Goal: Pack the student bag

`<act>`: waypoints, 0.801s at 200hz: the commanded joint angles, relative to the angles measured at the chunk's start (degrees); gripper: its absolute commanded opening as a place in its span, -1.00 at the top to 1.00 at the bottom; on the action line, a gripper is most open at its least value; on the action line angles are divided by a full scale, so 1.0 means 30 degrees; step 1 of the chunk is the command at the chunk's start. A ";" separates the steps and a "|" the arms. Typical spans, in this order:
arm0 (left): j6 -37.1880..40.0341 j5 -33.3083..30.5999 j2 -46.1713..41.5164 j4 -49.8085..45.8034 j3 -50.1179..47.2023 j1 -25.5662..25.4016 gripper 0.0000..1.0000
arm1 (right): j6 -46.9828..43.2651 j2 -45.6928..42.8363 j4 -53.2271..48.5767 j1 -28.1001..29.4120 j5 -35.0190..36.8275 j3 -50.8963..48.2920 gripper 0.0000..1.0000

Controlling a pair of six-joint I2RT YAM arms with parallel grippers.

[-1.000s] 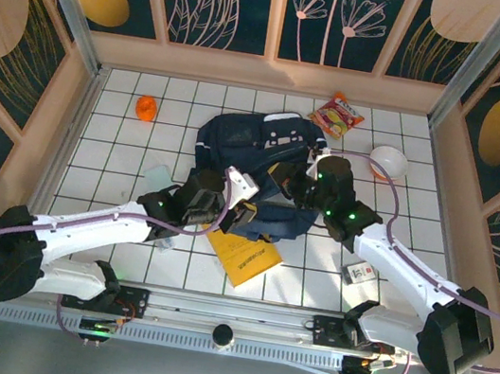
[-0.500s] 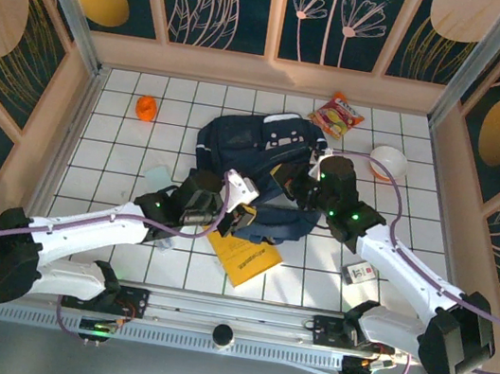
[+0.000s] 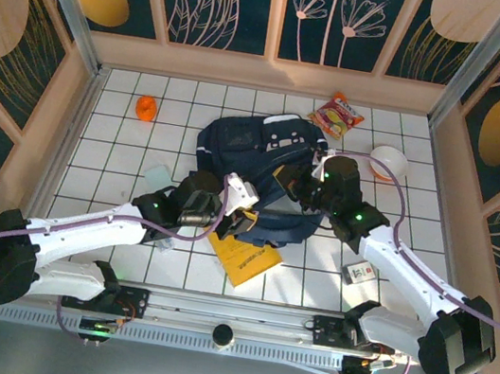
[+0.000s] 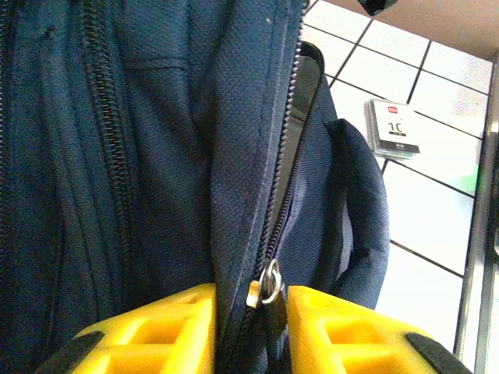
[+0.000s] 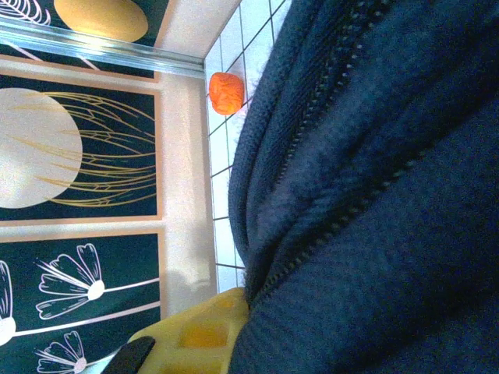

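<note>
**A:** What is your left claw [image 4: 249,302] doing?

**B:** It is part open around the zip edge of the large navy-blue fabric student bag [image 4: 148,140], with the small silver zip-pull ring [image 4: 270,285] between its yellow fingers. Your right claw [image 3: 296,185] is buried in the same cloth opposite. It is pressed together. The bag lies between both claws and runs on beyond them.

**A:** What could go wrong?

**B:** That edge is not pinched yet. Pull hard and the hem may slip free, or the bag may slide over the white tiled surface [image 3: 123,142] and drag the flat yellow booklet [image 3: 243,255] lying beside your left claw.
</note>
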 commanded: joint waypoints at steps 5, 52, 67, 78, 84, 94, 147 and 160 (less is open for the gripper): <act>0.0104 0.0983 -0.0196 -0.0306 -0.0488 0.0079 0.58 | -0.0533 -0.0906 0.1455 -0.0316 0.0141 0.1142 0.97; 0.0381 -0.0192 -0.0461 -0.0813 -0.0634 0.0094 0.88 | -0.0623 -0.1034 0.1251 -0.0641 -0.0077 0.1190 0.98; 0.0512 -0.1016 -0.0504 -0.1029 -0.0683 0.0102 0.88 | -0.0819 -0.1062 0.0830 -0.0759 -0.0207 0.1415 0.98; 0.0514 -0.2040 -0.0529 -0.1147 -0.0750 0.0095 0.92 | -0.1014 -0.1127 0.0473 -0.0848 -0.0290 0.1610 0.98; 0.0506 -0.2718 -0.0548 -0.1199 -0.0810 0.0116 0.95 | -0.1110 -0.1210 0.0259 -0.0907 -0.0342 0.1686 0.98; 0.0484 -0.3503 -0.0585 -0.1226 -0.0924 0.0129 0.95 | -0.1262 -0.1394 -0.0079 -0.0911 -0.0408 0.1808 0.99; -0.0449 -0.4420 -0.0789 -0.0987 -0.1543 0.0902 0.66 | -0.2124 -0.2012 -0.1294 -0.2269 -0.2158 0.2567 1.00; -0.0254 -0.3533 -0.0882 -0.0765 -0.1412 0.0900 0.53 | -0.1756 -0.1917 -0.0655 -0.2077 -0.2212 0.2419 1.00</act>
